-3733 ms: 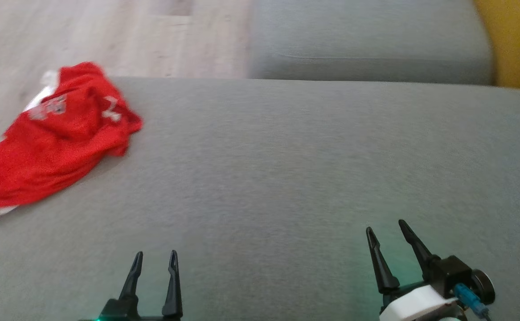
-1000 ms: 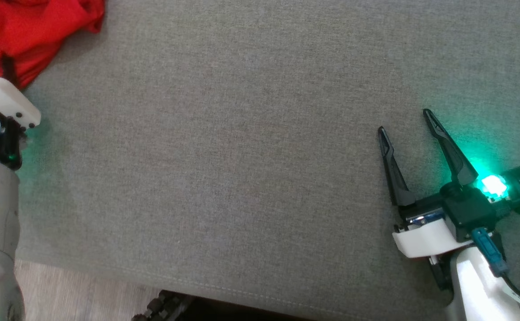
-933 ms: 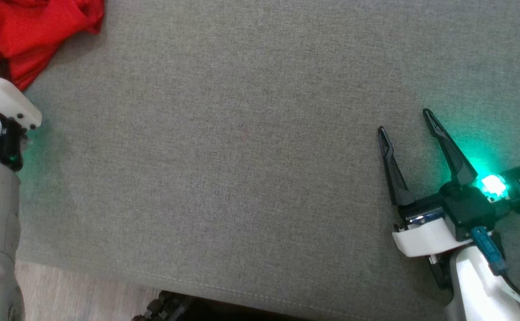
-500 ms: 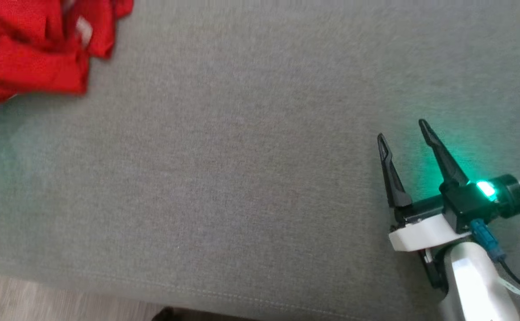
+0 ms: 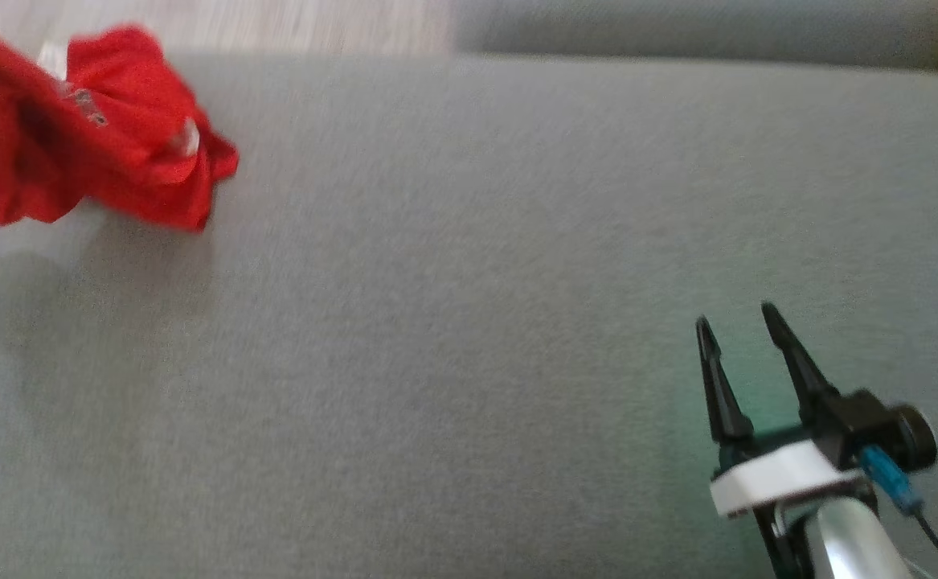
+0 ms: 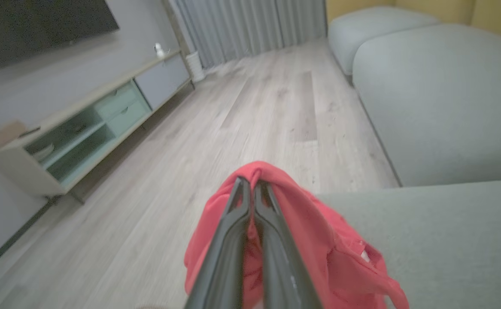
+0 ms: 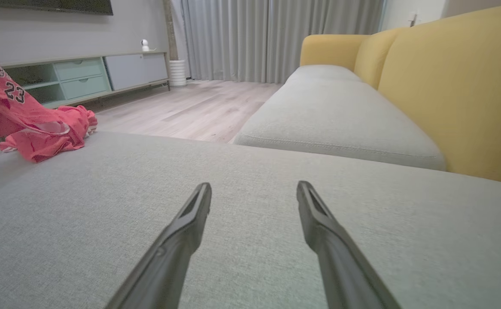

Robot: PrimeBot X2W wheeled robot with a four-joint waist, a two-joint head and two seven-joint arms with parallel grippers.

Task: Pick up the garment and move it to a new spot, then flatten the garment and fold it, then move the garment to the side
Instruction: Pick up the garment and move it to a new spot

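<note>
One red garment hangs over the left end of the near cushion, its lower folds resting there. The left wrist view gives the grip: the left gripper is pinched tight on a fold. The right wrist view gives the printed 23 (dark digits) and the far cushion. The right gripper is spread wide and holds nothing. Count: two grippers, three grey cushions.

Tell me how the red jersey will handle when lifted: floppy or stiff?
Probably floppy: the red jersey sags in folds from the left gripper. Likely light: one pinch holds it up. Its trailing end may drag on the couch.
</note>
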